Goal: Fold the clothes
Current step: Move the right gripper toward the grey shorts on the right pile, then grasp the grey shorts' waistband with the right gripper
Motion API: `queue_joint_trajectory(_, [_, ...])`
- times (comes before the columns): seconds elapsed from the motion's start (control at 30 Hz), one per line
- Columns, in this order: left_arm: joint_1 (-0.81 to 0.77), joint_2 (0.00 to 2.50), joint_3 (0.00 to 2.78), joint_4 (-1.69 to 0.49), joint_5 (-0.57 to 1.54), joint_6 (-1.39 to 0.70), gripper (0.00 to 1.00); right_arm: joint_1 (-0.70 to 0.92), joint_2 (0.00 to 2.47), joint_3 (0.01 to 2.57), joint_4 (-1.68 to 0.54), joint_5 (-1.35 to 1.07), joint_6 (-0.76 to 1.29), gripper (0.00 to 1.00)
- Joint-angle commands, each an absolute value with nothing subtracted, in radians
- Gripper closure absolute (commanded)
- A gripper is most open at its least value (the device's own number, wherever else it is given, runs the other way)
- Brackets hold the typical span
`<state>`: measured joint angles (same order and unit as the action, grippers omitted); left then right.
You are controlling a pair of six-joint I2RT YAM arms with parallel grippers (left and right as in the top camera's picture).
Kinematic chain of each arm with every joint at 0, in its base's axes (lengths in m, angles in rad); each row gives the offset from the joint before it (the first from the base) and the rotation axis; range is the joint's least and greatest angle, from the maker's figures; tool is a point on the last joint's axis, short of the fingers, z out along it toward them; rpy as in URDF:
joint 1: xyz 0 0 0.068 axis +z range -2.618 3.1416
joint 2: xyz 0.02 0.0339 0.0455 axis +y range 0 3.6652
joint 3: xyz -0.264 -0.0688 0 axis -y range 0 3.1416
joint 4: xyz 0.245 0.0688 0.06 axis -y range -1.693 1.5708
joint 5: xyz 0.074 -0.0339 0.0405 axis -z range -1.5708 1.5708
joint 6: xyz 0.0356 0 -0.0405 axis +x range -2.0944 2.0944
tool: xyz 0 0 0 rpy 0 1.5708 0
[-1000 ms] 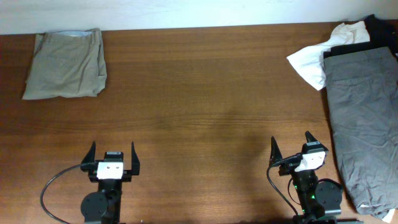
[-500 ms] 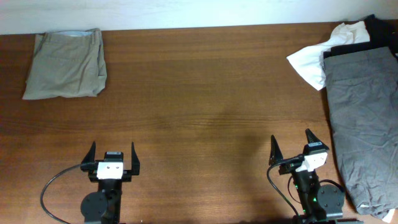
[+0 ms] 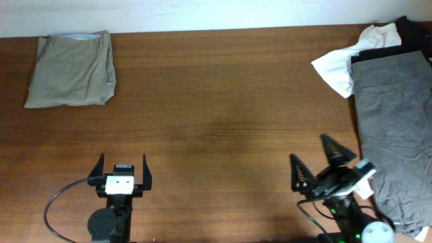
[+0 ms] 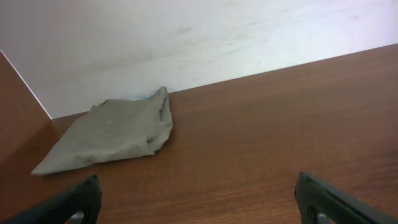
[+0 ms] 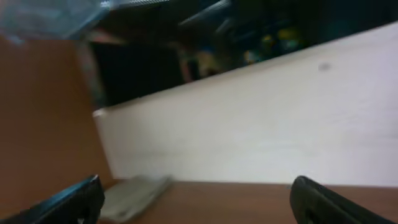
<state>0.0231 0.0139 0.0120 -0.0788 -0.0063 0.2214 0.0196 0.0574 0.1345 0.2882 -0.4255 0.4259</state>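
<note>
Grey trousers (image 3: 391, 135) lie spread along the table's right edge, over a black garment (image 3: 395, 37) and a white one (image 3: 335, 67) at the back right. Folded khaki trousers (image 3: 71, 69) lie at the back left; they also show in the left wrist view (image 4: 112, 134) and, blurred, in the right wrist view (image 5: 134, 193). My left gripper (image 3: 122, 170) is open and empty near the front edge. My right gripper (image 3: 317, 162) is open and empty, lifted and turned to the left, just left of the grey trousers.
The wooden table (image 3: 223, 115) runs to a white wall at the back (image 4: 186, 43). The two arm bases and a black cable (image 3: 61, 202) sit at the front edge.
My right arm has risen and swung, its gripper now pointing up and left and its view blurred. The left arm and the clothes have not moved.
</note>
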Motion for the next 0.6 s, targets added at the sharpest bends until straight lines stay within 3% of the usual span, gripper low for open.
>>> queue_joint_trajectory(0.0, [0.029, 0.007, 0.009, -0.083, 0.012, 0.237, 0.01, 0.012, 0.314, 0.45, 0.099, -0.193, 0.147, 0.01])
queue_joint_trajectory(0.13, [0.029, 0.007, 0.009, -0.083, 0.012, 0.237, 0.01, 0.012, 0.762, 0.809, -0.112, -0.03, 0.028, 0.01])
queue_joint_trajectory(0.37, [0.029, 0.007, 0.009, -0.083, 0.012, 0.237, 0.01, -0.017, 1.537, 1.596, -0.771, 0.211, -0.03, 0.01])
queue_joint_trajectory(0.57, [0.029, 0.007, 0.009, -0.083, 0.012, 0.237, 0.01, -0.098, 1.828, 1.752, -0.777, 0.412, -0.109, 0.01])
